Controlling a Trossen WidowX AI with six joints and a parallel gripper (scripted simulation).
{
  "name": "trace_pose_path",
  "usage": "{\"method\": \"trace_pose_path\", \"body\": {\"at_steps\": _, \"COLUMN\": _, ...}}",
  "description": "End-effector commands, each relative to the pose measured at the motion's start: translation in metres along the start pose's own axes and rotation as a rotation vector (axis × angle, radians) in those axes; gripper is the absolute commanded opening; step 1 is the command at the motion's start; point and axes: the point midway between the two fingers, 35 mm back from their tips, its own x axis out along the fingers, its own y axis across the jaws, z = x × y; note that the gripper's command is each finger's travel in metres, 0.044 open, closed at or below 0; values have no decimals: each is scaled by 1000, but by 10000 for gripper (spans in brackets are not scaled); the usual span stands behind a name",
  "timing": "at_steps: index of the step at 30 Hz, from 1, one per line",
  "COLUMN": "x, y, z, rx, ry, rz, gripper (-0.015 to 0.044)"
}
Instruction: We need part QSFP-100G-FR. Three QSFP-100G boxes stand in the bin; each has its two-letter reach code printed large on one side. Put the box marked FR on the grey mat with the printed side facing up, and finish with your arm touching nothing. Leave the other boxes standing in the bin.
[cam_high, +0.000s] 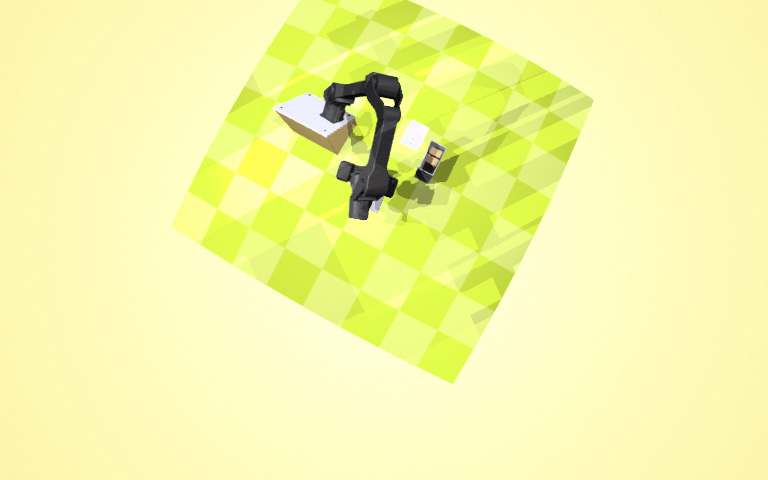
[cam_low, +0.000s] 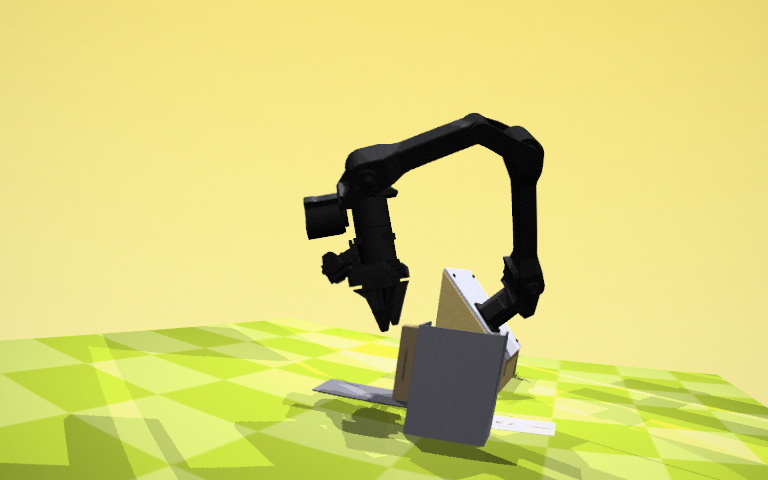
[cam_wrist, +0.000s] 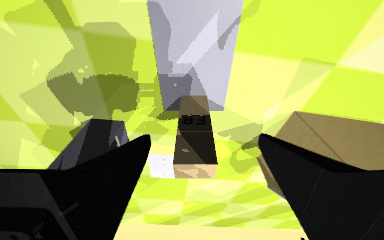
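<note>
The box marked FR (cam_low: 404, 365) (cam_wrist: 196, 145) stands upright outside the bin, at the near end of the grey mat (cam_high: 376, 206) (cam_low: 344, 389) (cam_wrist: 200, 35). Its printed side faces sideways along the mat, not up; its foot overlaps the mat's end in the wrist view. My gripper (cam_low: 389, 327) (cam_wrist: 204, 139) is open and empty, its tips about level with the box's top in the exterior view; the box shows between the fingers in the wrist view. The bin (cam_high: 423, 174) (cam_low: 453, 387) (cam_wrist: 106, 135) holds two boxes, seen from above in the top view. Their codes are hidden.
A white card (cam_high: 414, 134) (cam_low: 535, 424) (cam_wrist: 159, 170) lies near the bin. The arm's wooden pedestal with a white top (cam_high: 305, 110) (cam_low: 461, 283) stands to the other side; its wooden side (cam_wrist: 330, 137) shows at the right of the wrist view.
</note>
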Motion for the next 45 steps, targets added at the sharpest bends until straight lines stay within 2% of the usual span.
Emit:
{"method": "trace_pose_path", "body": {"at_steps": 1, "x": -6, "y": -2, "z": 4, "rx": -1, "ry": 4, "rz": -5, "gripper": 440}}
{"method": "trace_pose_path", "body": {"at_steps": 35, "x": -47, "y": -3, "z": 3, "rx": 6, "ry": 5, "rz": 0, "gripper": 440}}
{"method": "trace_pose_path", "body": {"at_steps": 42, "x": -47, "y": -2, "z": -1, "rx": -175, "ry": -14, "rz": -5, "gripper": 256}}
{"method": "trace_pose_path", "body": {"at_steps": 43, "x": -46, "y": -2, "z": -2, "rx": -208, "ry": -17, "rz": -6, "gripper": 236}}
{"method": "trace_pose_path", "body": {"at_steps": 45, "x": -46, "y": -1, "z": -3, "rx": -274, "ry": -24, "rz": -9, "gripper": 236}}
